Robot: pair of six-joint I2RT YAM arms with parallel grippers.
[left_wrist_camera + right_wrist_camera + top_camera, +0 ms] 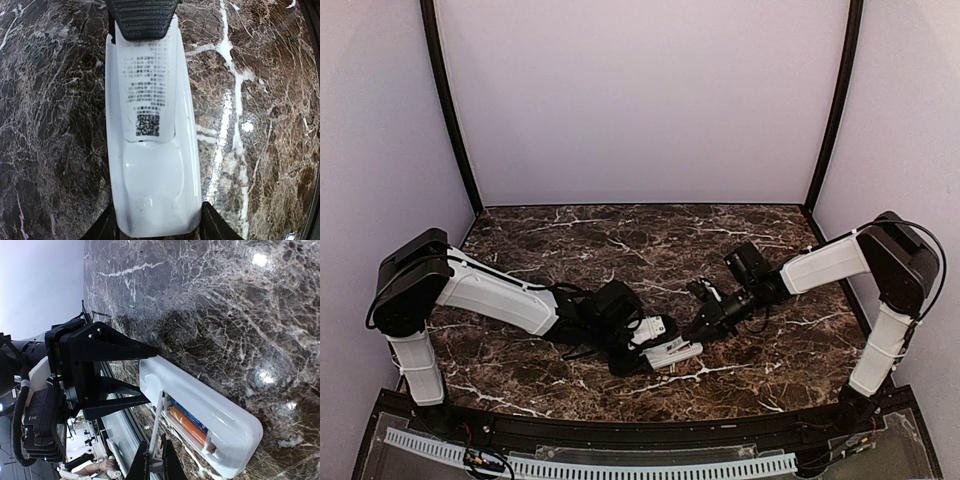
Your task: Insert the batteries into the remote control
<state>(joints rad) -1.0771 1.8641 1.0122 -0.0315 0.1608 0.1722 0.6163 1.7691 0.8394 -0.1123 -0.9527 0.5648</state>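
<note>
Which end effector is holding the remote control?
The left end effector, gripping the remote control by its sides; the right end effector pinches a thin white piece.

1. Table [620, 240]: dark brown marble-pattern top, white veining, glossy, with bright light spots [259, 259] reflected.
2. Back wall [640, 100] and side walls: plain pale lilac.
3. Black posts [448, 110] at both rear corners.
4. White slotted strip [620, 467] along near edge.

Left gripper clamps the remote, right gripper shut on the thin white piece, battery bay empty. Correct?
Not empty. The right wrist view shows batteries, orange and blue, in the open bay of the remote control. Rest holds: left gripper clamps it, right gripper shut on the thin white piece.
</note>
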